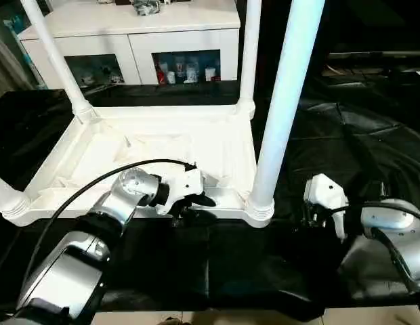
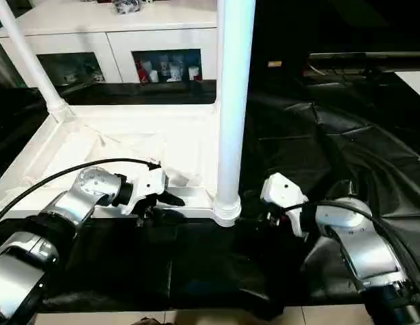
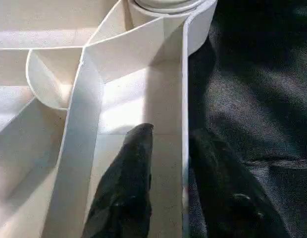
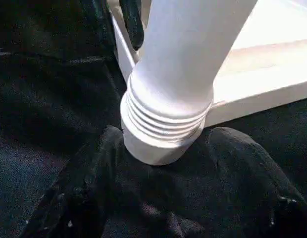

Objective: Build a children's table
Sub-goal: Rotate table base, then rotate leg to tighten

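The worktop (image 1: 372, 149) is covered by a wrinkled black sheet; a strip of pale floor (image 1: 264, 318) shows at its near edge.

Left gripper (image 1: 196, 206): positioned at the near rim of the tabletop (image 1: 162, 149). In the left wrist view its black fingers (image 3: 126, 188) straddle the thin rim wall, one inside the channel and one outside over the black sheet. The fingers are closing on the rim.

Right gripper (image 4: 163, 148): located just beside the near right corner socket (image 1: 259, 208). In the right wrist view its fingers stand spread, one on each side of the ribbed socket base. Whether they touch the socket cannot be told.

Children's table: the white tabletop lies upside down on the black sheet, ribbed underside facing up. Four white legs stand in the corner sockets:
- near right leg (image 1: 284, 95), upright, rising out of frame;
- near left leg (image 1: 3, 193), at the picture edge;
- far left leg (image 1: 57, 57), leaning slightly;
- far right leg (image 1: 249, 51), upright.

Beyond the worktop stands a white cabinet (image 1: 149, 27) with glass-fronted compartments holding small items. To the right of the cabinet the room is dark.
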You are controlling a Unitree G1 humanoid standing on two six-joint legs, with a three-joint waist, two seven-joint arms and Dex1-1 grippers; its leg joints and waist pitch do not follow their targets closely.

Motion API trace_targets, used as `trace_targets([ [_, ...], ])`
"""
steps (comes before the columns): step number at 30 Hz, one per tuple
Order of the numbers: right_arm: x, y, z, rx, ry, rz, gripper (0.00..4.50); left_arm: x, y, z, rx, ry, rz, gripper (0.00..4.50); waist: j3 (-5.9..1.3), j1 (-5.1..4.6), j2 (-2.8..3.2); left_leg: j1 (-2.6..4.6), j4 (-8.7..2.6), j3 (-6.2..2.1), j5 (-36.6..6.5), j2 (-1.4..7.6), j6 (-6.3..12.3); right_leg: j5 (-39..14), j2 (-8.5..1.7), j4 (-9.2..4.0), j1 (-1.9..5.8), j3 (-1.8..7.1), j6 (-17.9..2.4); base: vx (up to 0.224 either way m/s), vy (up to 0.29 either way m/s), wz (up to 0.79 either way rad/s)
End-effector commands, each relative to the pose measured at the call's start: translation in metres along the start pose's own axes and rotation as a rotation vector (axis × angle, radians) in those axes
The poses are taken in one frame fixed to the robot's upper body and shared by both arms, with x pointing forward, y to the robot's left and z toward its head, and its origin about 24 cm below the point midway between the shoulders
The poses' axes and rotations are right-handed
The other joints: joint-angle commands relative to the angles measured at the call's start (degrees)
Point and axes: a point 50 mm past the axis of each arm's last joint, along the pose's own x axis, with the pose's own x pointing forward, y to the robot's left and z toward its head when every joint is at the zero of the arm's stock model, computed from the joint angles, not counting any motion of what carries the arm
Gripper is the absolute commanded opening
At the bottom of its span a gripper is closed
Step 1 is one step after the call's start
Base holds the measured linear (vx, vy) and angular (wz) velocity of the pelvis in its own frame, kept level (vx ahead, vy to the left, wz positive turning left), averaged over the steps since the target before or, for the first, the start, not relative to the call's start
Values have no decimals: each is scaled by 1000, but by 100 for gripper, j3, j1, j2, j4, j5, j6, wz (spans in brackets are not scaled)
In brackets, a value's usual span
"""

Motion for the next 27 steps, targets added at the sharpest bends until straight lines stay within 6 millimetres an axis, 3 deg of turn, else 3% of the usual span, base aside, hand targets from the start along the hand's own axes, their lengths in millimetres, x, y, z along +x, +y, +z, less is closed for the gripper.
trace_targets([
  [1, 0, 1, 4, -11, -5, 4, 310, -2, 3, 1, 4, 17, -4, 109, -361, 34, -68, 92, -419, -237, -1640, 425, 288, -1414, -449, -460, 219, 222, -1586, 0, 0, 0],
  [6, 0, 1, 4, -12, -5, -2, 310, -3, 3, -1, 0, 36, -11, 84, -370, 34, -64, 87, -417, -239, -1593, 429, 316, -1393, -453, -453, 221, 220, -1583, 0, 0, 0],
  [8, 0, 1, 4, -12, -5, -4, 310, -3, 3, -2, -4, 38, -12, 56, -369, 34, -60, 89, -419, -240, -1601, 429, 313, -1407, -448, -452, 216, 219, -1581, 0, 0, 0],
  [11, 0, 0, 4, -13, -7, -11, 310, -4, 2, -3, -7, 40, -9, 43, -368, 33, -87, 89, -421, -237, -1608, 433, 313, -1441, -455, -458, 215, 224, -1577, 0, 0, 0],
  [15, 2, -1, 5, 0, -37, -40, 310, -4, -2, -10, -27, 42, 1, 8, -352, 33, -91, 91, -429, -241, -1661, 431, 294, -1732, -465, -482, 200, 227, -1492, 0, 0, 0],
  [20, 9, -5, 10, 69, -136, -101, 310, 5, -16, -24, -118, 6, 72, 3, -364, -10, -86, 88, -449, -259, -1673, 453, 266, -1741, -479, -463, 203, 231, -1467, 0, 0, 0],
  [21, 10, -3, 9, 76, -137, -94, 310, 9, -20, -26, -145, -6, 95, 3, -343, -31, -115, 56, -456, -261, -1660, 446, 303, -1740, -470, -472, 203, 225, -1465, 0, 0, 0],
  [22, 12, 0, 7, 74, -129, -81, 310, 12, -24, -29, -173, -7, 122, 3, -347, -32, -98, 83, -454, -253, -1672, 446, 322, -1829, -462, -483, 187, 224, -1430, 0, 0, 0],
  [23, 13, 2, 6, 67, -118, -72, 310, 15, -27, -29, -186, -7, 133, 3, -361, -42, -140, 78, -448, -246, -1589, 437, 360, -1825, -452, -489, 190, 221, -1391, 0, 0, 0],
  [25, 14, 4, 4, 66, -111, -62, 310, 20, -31, -28, -191, -15, 149, 3, -359, -42, -164, 65, -447, -248, -1491, 441, 407, -1775, -460, -470, 197, 228, -1381, 0, 0, 0],
  [27, 17, 5, 4, 58, -104, -48, 310, 21, -33, -23, -191, -19, 154, 3, -351, -47, -155, 57, -424, -239, -1444, 407, 473, -2189, -476, -522, 177, 227, -1210, 0, 0, 0],
])
